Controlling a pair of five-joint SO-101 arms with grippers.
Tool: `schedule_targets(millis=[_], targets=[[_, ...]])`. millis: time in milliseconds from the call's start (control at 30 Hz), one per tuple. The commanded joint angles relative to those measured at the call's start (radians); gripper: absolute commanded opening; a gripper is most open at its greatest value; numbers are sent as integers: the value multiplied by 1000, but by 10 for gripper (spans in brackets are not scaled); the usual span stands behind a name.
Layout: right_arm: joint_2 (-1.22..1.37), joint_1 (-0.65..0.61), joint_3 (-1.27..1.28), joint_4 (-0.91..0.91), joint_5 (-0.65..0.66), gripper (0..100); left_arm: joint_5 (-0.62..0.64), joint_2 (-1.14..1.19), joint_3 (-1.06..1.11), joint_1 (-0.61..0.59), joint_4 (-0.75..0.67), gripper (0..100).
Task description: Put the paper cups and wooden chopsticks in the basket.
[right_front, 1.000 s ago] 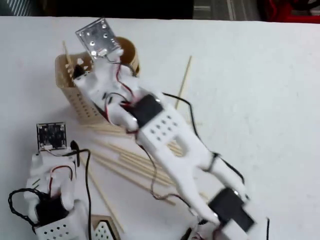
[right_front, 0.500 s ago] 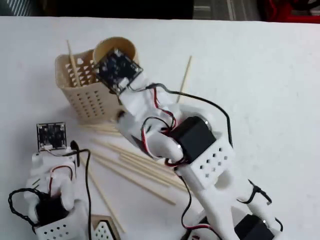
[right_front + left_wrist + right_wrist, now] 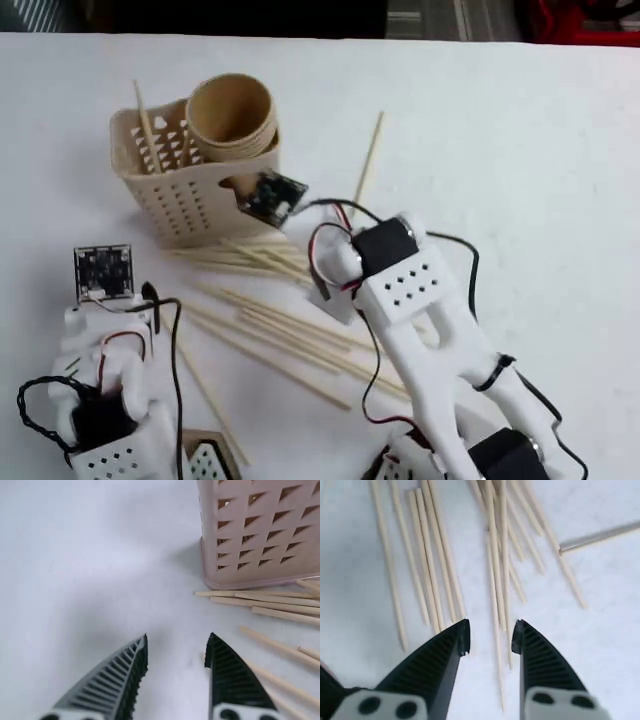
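Plastic, paper, wood on smooth white table (image 3: 520, 150)
Basket (image 3: 185, 210) matt beige plastic; cups (image 3: 235, 120) dull brown paper; chopsticks (image 3: 280, 335) pale bare wood

Your table (image 3: 560, 150) is white. Past its far edge you see a dark strip (image 3: 250, 15) and a red object (image 3: 580, 20).

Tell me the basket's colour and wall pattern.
Pale beige basket, rows of small cut-out holes; clearest in left wrist view.

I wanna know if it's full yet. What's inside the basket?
The basket holds stacked paper cups at one end and two wooden chopsticks, one leaning at the other end and one beside the cups. Its walls and the cups hide the bottom, so anything lying there is unseen.
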Motion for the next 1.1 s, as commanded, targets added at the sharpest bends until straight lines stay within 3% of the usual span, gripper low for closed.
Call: schedule_targets(millis=[0,300,633,767,1067], targets=[[-33,36,163,-183,54,149,-9,-10,-8,-4,-18,199],[15,33,361,-410,55,214,-9,-10,-8,-4,-18,199],[269,42,361,-598,57,109,-9,-10,-8,-4,-18,198],[278,70,361,-618,61,17,-9,-10,-8,-4,-18,198],[216,154,361,-549,130,17,-9,-10,-8,-4,-18,198]])
